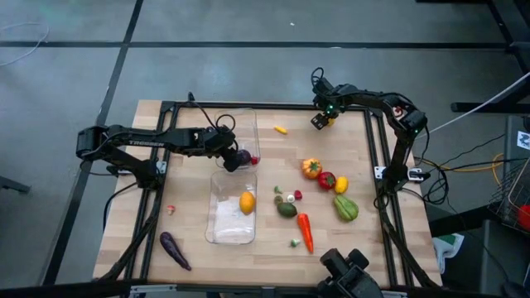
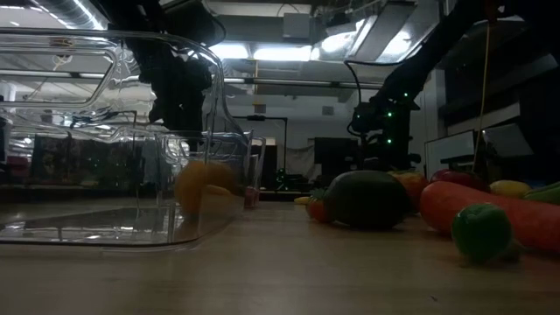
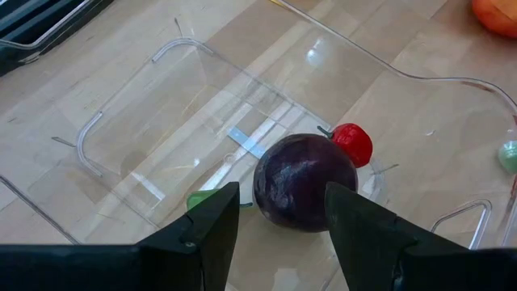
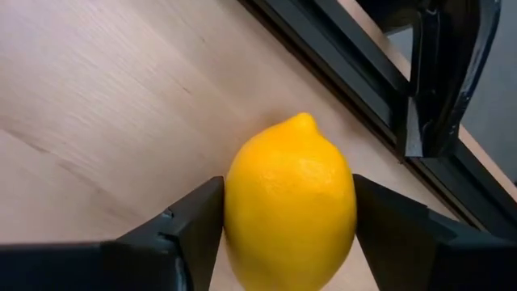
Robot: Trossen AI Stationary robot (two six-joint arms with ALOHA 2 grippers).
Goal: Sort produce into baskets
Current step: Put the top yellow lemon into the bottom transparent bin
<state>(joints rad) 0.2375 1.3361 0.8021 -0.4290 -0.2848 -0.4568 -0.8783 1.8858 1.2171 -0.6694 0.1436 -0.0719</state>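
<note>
My left gripper [image 1: 235,158] is open over the near end of the far clear basket [image 1: 238,126]. In the left wrist view its fingers [image 3: 212,224] stand on either side of a dark purple round fruit [image 3: 304,182] without touching it. The fruit lies on the basket's floor beside a small red piece [image 3: 353,143] and a green piece [image 3: 199,200]. The near basket [image 1: 217,217] holds an orange-yellow mango [image 1: 247,202]. My right gripper [image 1: 323,119] is near the table's far edge, shut on a yellow lemon [image 4: 291,202]. My right gripper pinches the yellow lemon by its two long sides [image 4: 236,212] between its two fingers. The lemon lies along the fingers, its pointed tip [image 4: 302,120] away from the gripper. Whether it is clear of the table does not show.
Loose produce lies right of the baskets: small yellow piece [image 1: 281,129], orange pepper [image 1: 311,168], red pepper [image 1: 327,180], lemon [image 1: 340,185], green vegetable [image 1: 345,208], avocado [image 1: 286,209], carrot [image 1: 305,232]. An aubergine [image 1: 174,250] lies near left. A black frame [image 1: 374,157] edges the table.
</note>
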